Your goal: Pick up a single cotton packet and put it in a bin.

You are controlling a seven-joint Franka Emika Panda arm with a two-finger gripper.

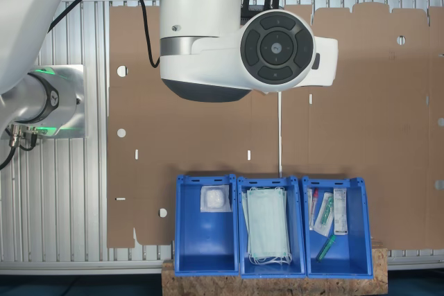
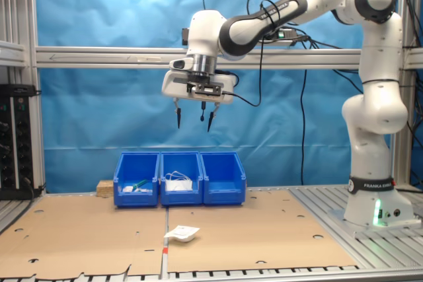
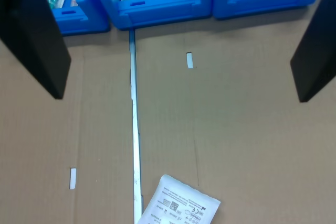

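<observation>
Hovering high over the brown cardboard sheet (image 2: 264, 229) that covered the worktop, your white Franka arm (image 2: 370, 97) was at the approach stage, with nothing picked up as yet. Its gripper (image 2: 193, 115) hung well above the three deep blue plastic bins, dark fingers (image 3: 37, 35) spread wide apart and empty, as the wrist view also showed. I judged that your next move called for a long descent toward the cardboard, shifting the hand so the fingers would straddle the loose packet, then closing on its thin edges; being flat and slippery, it might have needed a low, careful pinch. Of the containers, the bin with cotton (image 1: 206, 223), at the first exterior view's left, held one white packet near its back wall. The middle bin (image 1: 272, 227) held a stack of pale green face masks (image 1: 267, 230), and the third bin (image 1: 336, 227) held long narrow tube and syringe packs (image 1: 326, 216). The small flat clear-plastic cotton packet (image 2: 181, 233) with its printed white label lay alone on the cardboard, well in front of the bins and beside the seam between sheets.
</observation>
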